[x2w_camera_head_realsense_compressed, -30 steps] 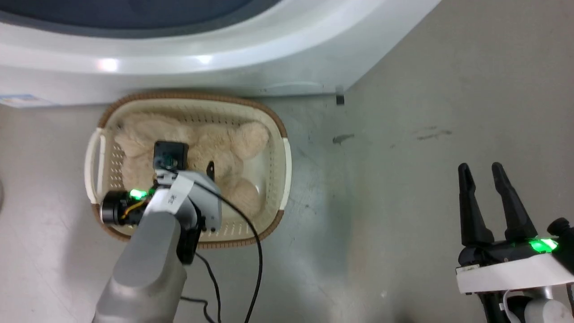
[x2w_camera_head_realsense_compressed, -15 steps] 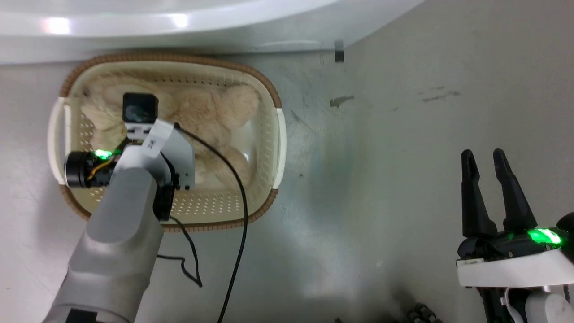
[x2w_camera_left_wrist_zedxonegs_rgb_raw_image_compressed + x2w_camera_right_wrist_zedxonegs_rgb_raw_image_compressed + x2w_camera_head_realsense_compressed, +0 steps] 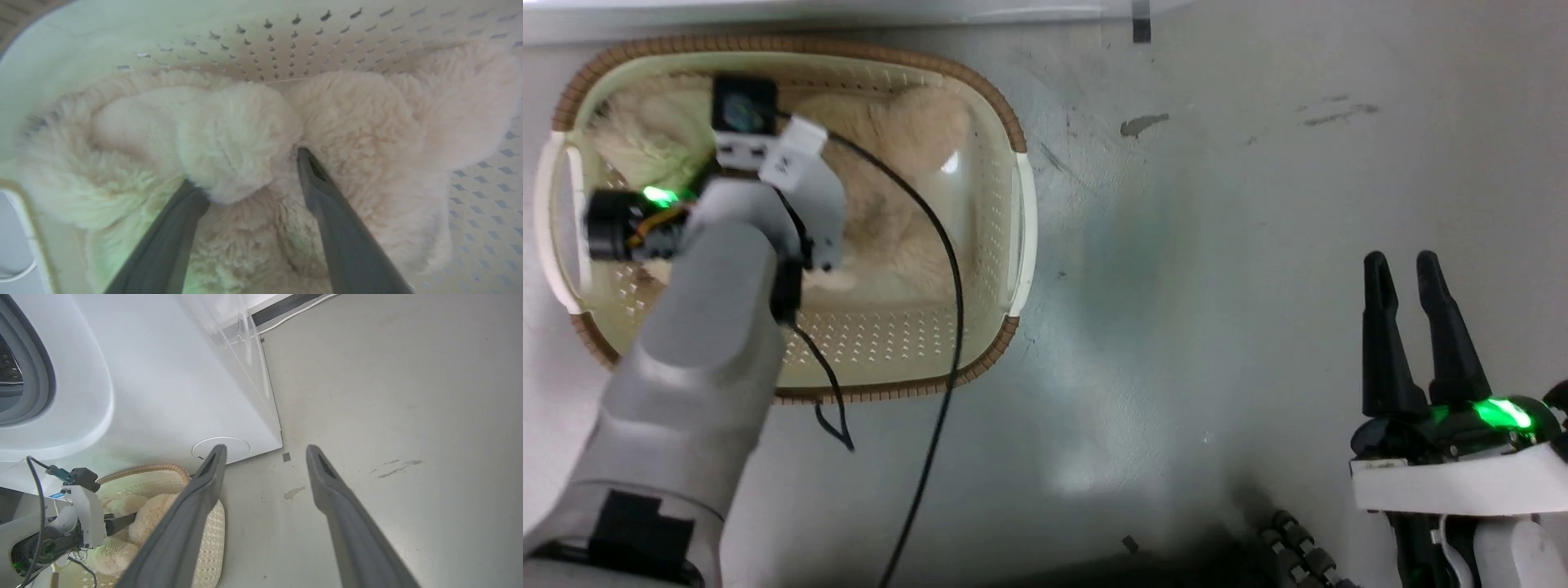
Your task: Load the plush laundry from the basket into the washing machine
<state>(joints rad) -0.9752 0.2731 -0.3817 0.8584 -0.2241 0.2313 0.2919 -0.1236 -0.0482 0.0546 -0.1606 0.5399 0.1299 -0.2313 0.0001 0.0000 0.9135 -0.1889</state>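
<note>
Left gripper [image 3: 249, 173] down in basket [image 3: 1023, 212], upper left of frame, jaws spread astride a plush laundry [image 3: 367, 122] lobe. Right gripper [image 3: 1400, 263] lower right, jaws spread.

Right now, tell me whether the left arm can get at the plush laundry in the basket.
Probably yes. The left gripper is open and down inside the basket, its fingers either side of a rounded lump of the plush laundry; nothing else lies between.

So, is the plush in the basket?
In: the plush lies inside the basket, perforated walls around it, the open left gripper straddling one lobe.
</note>
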